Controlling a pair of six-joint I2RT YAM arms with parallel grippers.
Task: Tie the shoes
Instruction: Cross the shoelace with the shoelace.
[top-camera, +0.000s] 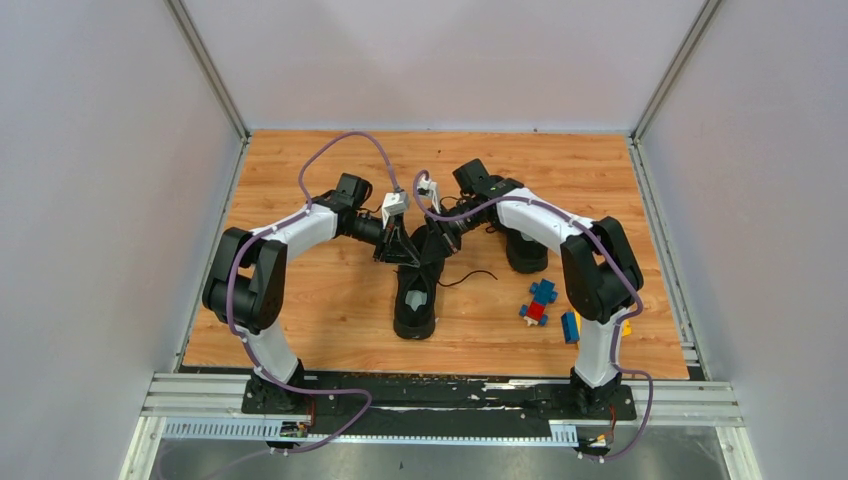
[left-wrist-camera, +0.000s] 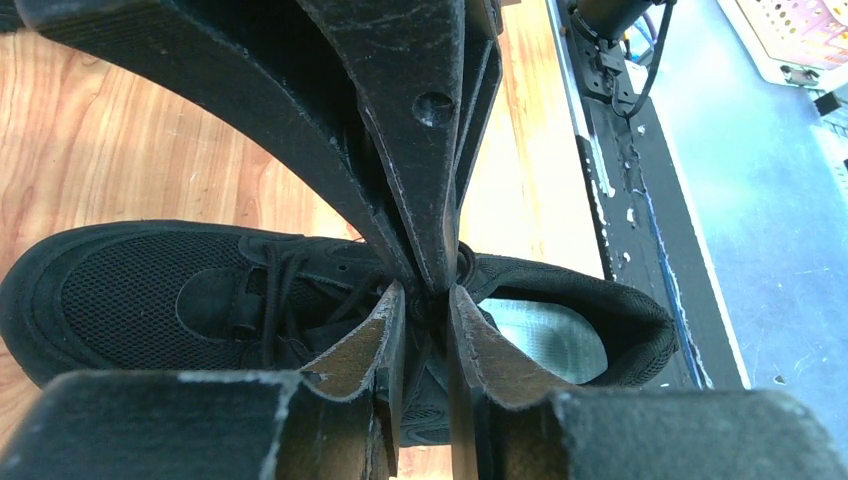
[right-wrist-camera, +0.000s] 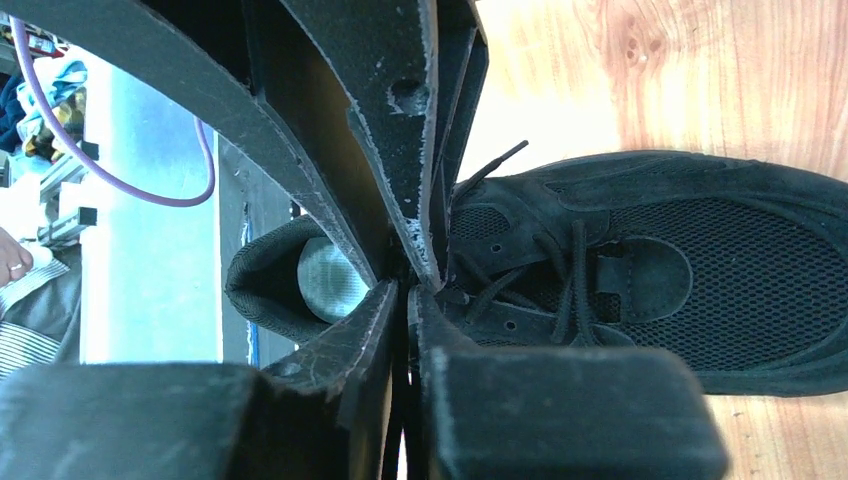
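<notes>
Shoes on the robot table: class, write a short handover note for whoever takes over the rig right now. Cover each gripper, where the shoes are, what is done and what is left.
Left gripper: jaws narrowly apart over the middle shoe's laces; grip unconfirmed.
Right gripper: slightly open over those laces; grip unconfirmed.
Middle shoe: heel toward the robot, one lace end trailing on the table.
Second shoe: to the right, partly hidden by the right arm, no gripper on it.
Done: no bow visible.
Left: knot the middle shoe, then the second.

high rear overview — wrist views close over one shoe (left-wrist-camera: 120, 290)
</notes>
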